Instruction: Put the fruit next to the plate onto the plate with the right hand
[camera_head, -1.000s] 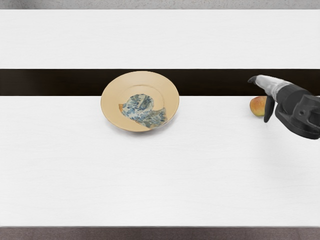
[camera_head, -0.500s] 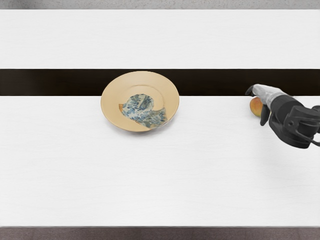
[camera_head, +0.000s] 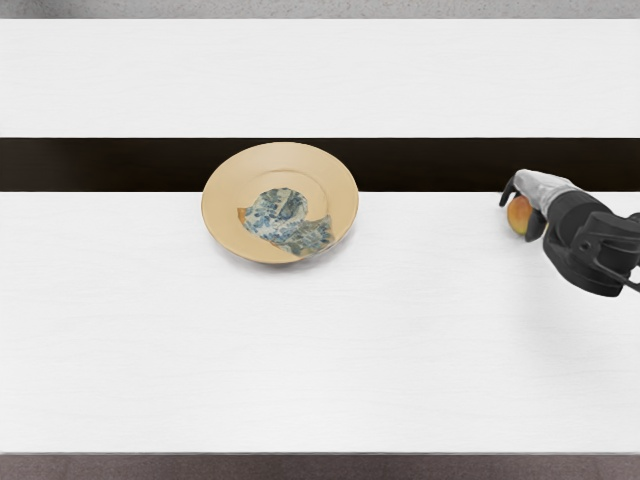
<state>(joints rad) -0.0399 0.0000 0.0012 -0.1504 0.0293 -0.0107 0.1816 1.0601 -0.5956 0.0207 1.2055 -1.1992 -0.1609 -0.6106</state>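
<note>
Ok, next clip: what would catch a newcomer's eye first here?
The tan plate with a blue patterned centre sits left of middle on the white table, its far edge over a dark band. At far right, the right hand curls its fingers around a small orange-yellow fruit on the table, well apart from the plate.

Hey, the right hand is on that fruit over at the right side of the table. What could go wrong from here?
1. The right hand hides only part of the fruit, so the grip may be shallow, and a round fruit could slip out on lifting.
2. The fruit sits close to the dark gap behind the table; a nudge might roll it in.
3. The plate lies far to the left, so the carry is long, and a low pass might knock its raised rim.
</note>
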